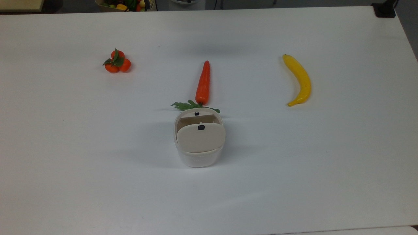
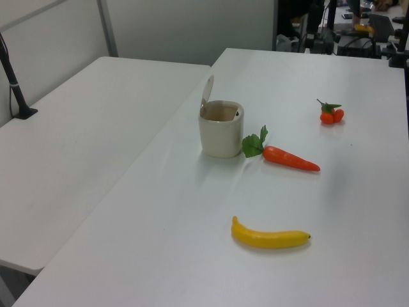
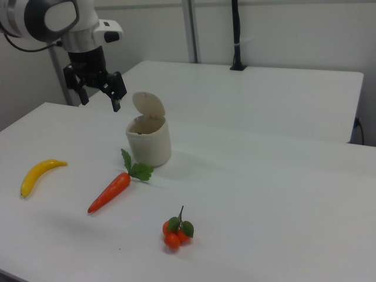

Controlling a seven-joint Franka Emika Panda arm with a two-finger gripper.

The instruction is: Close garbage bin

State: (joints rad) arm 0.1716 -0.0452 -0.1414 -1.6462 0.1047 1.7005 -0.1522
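Task not started: bin (image 3: pixel 149 141) sits mid-table, lid (image 3: pixel 148 106) up on its hinge. Gripper (image 3: pixel 98 96) hangs in the air at the right view's left of the bin, fingers spread, holding nothing, clear of the lid. Left to do: push the lid down.

Top view, left to right: tangerines (image 1: pixel 117 62), carrot (image 1: pixel 202 83) with leaves touching the bin, banana (image 1: pixel 298 80). Nothing blocks the lid.

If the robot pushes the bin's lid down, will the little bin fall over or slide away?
The garbage bin looks small, plastic and probably light, so it might slide on the smooth table. Its lid stands upright on a hinge, so it likely swings down easily. Tipping seems unlikely given the wide base.
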